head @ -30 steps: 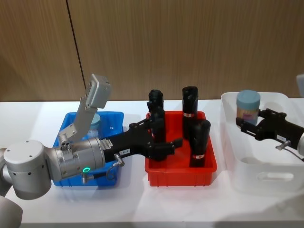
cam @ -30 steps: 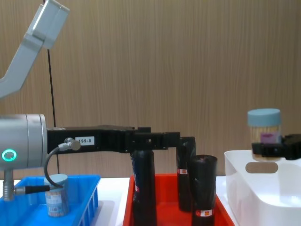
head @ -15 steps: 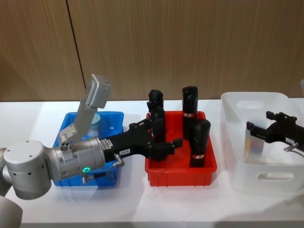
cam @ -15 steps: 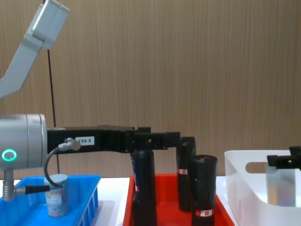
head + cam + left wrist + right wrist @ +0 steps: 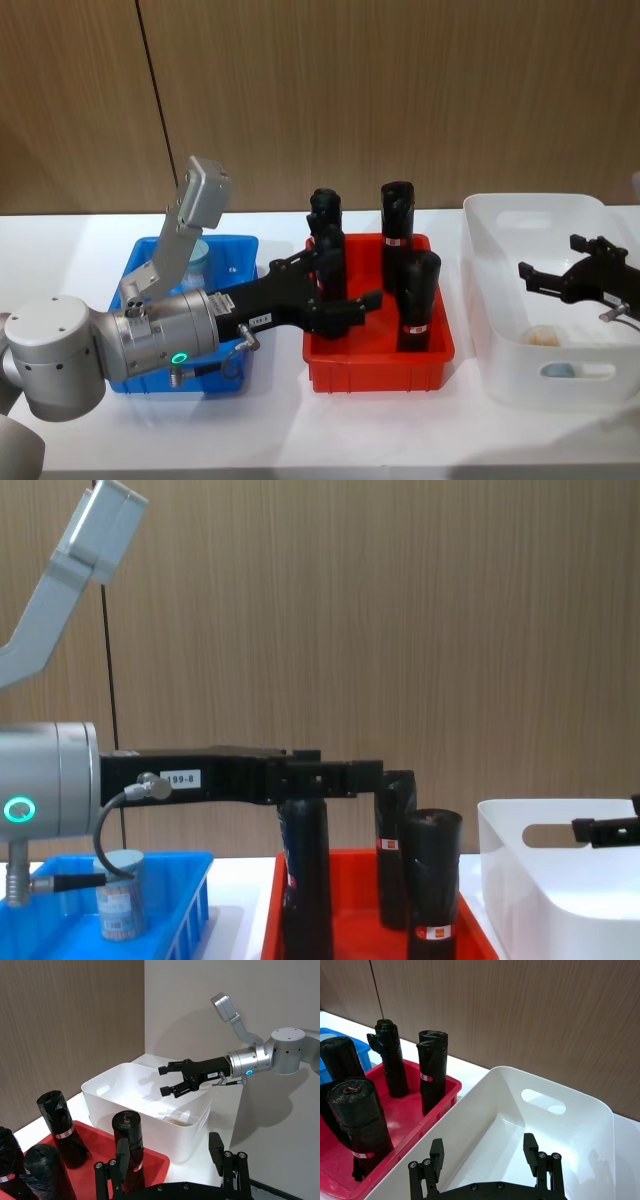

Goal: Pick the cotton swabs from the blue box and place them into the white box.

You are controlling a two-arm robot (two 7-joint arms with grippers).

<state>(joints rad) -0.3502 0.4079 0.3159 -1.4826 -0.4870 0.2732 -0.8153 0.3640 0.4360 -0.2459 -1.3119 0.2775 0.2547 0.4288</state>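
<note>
drop done: my right gripper [image 5: 546, 255] wide open, empty over white box [image 5: 480, 300] (swabs [image 5: 545, 337] inside) | left gripper [image 5: 345, 280] open, idle over red tray [image 5: 380, 378] | next: blue box [image 5: 235, 242] tub [image 5: 121, 900]

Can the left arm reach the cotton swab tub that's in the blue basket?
Probably yes. The cotton swab tub stands in the blue basket, whose top is open. The left end effector hangs open over the red tray, so it would need to pull back first.

Label [image 5: 182, 779] "199-8" on left gripper [image 5: 345, 778]
</note>
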